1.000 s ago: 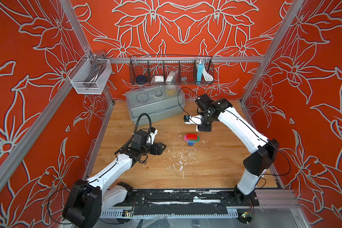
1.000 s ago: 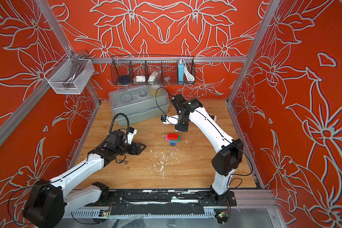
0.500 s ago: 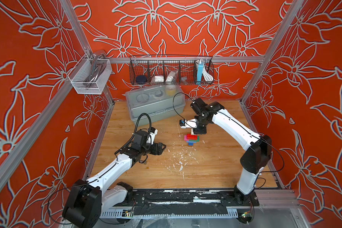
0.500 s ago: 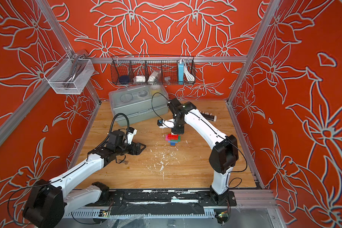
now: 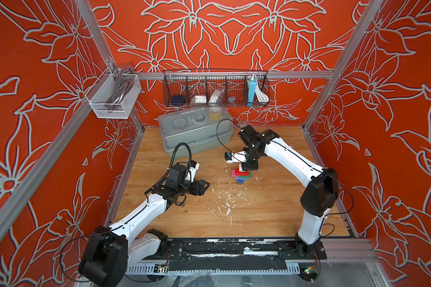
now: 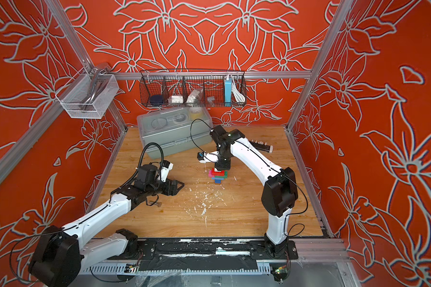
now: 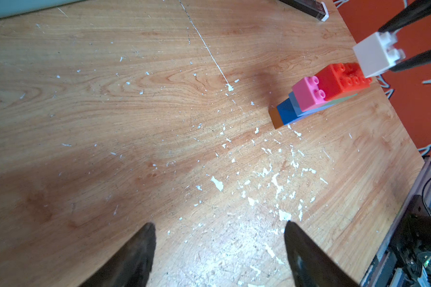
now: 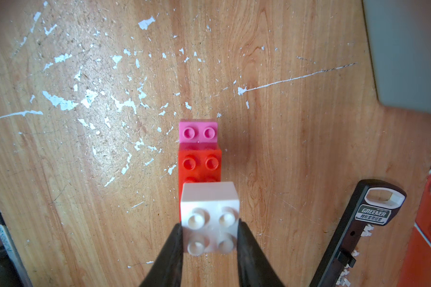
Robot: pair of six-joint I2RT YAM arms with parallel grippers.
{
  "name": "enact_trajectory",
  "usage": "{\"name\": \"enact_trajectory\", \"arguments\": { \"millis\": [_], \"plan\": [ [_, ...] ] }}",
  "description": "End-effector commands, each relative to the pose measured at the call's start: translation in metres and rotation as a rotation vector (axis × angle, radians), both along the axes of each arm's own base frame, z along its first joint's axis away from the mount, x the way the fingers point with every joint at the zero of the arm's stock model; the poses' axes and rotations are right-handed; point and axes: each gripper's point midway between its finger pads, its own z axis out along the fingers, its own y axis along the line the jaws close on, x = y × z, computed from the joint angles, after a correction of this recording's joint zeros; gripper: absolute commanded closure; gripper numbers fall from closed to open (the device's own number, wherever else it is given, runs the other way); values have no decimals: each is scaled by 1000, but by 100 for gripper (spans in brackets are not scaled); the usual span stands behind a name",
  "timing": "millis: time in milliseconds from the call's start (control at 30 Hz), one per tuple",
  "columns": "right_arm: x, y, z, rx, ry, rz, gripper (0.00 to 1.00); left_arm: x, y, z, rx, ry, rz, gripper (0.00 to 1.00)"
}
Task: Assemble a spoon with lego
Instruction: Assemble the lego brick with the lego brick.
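The right end effector (image 8: 210, 227) is clamped on the white brick (image 8: 209, 198), studs facing up toward the wrist, one finger on each side wall. Directly under it, just ahead of the fingertips, stands the spoon (image 5: 241, 174), a stepped stack rising off the table (image 7: 110, 124).

The red brick (image 8: 199, 164) is the top layer, and the white brick hangs over its near end. The pink brick (image 8: 198, 131) steps out beyond the red one, straight away from the fingers. So the stack's long line runs dead ahead of this end effector, square to its grip.

From the left wrist, the white brick's lower corner is still above the red studs. It is not yet pressed home or resting there.

The right arm is plainly the nearer one. The left end effector (image 7: 219, 225) sits well apart from the spoon with its jaws spread and empty, pointing across the table toward it.

My read is that the next move is a straight push down, and any sideways drift could tip that narrow stack.

The table is worn wood with white flecks (image 7: 274, 179) of paint, and it is bare around the base. A black GREENER tool (image 8: 358, 223) lies off to one side of the right end effector, well clear. A grey lidded box (image 5: 197, 134) sits farther out, beyond the stack.
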Motion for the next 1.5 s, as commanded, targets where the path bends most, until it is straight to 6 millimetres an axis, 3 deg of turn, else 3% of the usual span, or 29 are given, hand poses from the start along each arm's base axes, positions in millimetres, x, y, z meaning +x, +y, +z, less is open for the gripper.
{"name": "enact_trajectory", "arguments": {
  "millis": [0, 767, 1267, 1467],
  "plan": [
    [-7, -1, -10, -11, 40, 13, 100, -1, -2, 1, 6, -17, -17, 20],
    [-7, -1, -21, -25, 58, 9, 100, -2, -1, 1, 18, -12, -13, 20],
    [-14, -9, -48, -97, 119, 13, 100, -2, 0, 0, 27, -11, -10, 20],
    [-12, -5, -47, -101, 120, 39, 100, -2, 1, 0, 33, -14, -9, 20]
  ]
}}
